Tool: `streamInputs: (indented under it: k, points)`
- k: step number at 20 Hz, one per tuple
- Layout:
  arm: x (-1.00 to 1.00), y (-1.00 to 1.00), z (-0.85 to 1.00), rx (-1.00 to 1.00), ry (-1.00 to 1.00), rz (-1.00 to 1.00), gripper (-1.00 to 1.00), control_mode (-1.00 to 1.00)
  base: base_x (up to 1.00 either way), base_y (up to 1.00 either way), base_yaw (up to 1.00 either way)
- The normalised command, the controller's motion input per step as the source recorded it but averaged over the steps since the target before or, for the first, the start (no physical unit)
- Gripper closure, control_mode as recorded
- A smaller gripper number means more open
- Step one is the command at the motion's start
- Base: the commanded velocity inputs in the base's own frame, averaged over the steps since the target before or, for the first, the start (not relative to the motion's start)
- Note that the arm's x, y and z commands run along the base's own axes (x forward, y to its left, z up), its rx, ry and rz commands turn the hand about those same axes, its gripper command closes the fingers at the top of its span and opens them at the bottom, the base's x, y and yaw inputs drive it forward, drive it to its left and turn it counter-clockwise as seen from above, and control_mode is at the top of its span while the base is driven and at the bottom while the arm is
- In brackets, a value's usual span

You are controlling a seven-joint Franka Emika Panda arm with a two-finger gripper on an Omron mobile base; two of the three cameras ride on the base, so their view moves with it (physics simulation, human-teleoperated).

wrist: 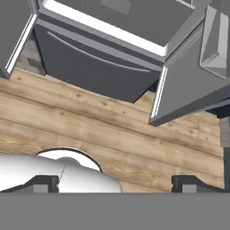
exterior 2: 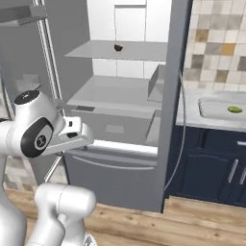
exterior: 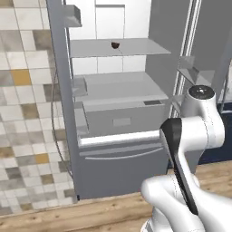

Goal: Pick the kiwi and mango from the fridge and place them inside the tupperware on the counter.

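Standing half complete, by the look of it: one fruit delivered, one still to fetch.

- Mango point(exterior 2: 235, 109): small yellow-green oval, lying inside the tupperware point(exterior 2: 211, 111), which sits on the counter point(exterior 2: 192, 113) to the right of the fridge. This half of the job appears done.
- Kiwi point(exterior: 115, 44): small dark brown fruit, alone on the upper inner shelf of the fridge point(exterior: 120, 176), towards the middle of that shelf; the right base view shows it in the same spot. Untouched, well apart from the arm.
- Fridge doors: swung open on both sides, shelves and lower drawer exposed.
- Gripper point(wrist: 119, 182): jaws spread wide, nothing between them; the two dark fingertips point(wrist: 42, 183) point down at the wooden floor point(wrist: 90, 121) in front of the fridge's lower drawer.
- Remaining, as judged: raise the hand to shelf height, reach in, take the kiwi, carry it across to the tupperware beside the mango.
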Motion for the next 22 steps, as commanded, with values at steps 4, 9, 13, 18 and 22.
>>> streamInputs:
  k: [4, 9, 13, 18, 22]
  points:
    - [0.00, 0.00, 0.00, 0.00, 0.00, 0.00, -1.00, 1.00, 0.53, 0.01, 0.32]
    - [0.00, 0.00, 0.00, 0.00, 0.00, 0.00, -1.00, 1.00, 0.55, -0.03, -0.12]
    - [0.00, 0.00, 0.00, 0.00, 0.00, 0.00, -1.00, 1.00, 0.63, 0.00, -0.19]
    - [0.00, 0.00, 0.00, 0.00, 0.00, 0.00, -1.00, 1.00, 0.76, 0.01, -0.02]
    - [0.00, 0.00, 0.00, 0.00, 0.00, 0.00, -1.00, 1.00, 0.76, 0.01, 0.00]
